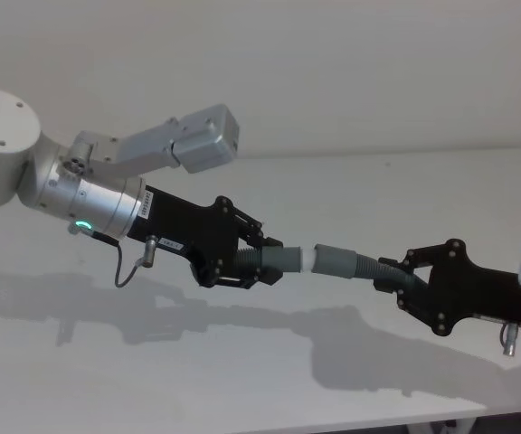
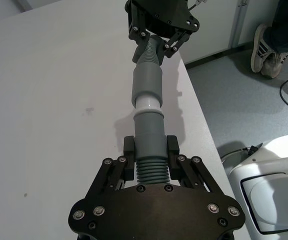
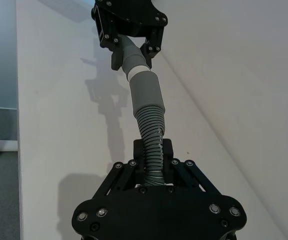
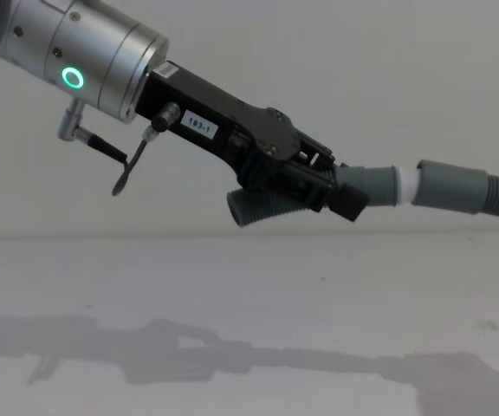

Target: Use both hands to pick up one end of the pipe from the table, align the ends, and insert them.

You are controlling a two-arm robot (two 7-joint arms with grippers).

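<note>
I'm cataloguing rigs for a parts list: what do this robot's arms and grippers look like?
Left gripper and right gripper: flat black plates with screws and two fingers. The silver cylindrical left arm has a green ring light, a white "183-1" label and a thin black cable.

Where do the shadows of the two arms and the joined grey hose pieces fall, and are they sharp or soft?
Head view: a soft grey shadow of both arms lies on the matte white-grey table, nearer the camera than the left gripper and right gripper. Chest view: a faint, blurred band crosses the tabletop under the ribbed dark grey hose pieces. Right wrist view: darker, clearer gripper shadows.
</note>
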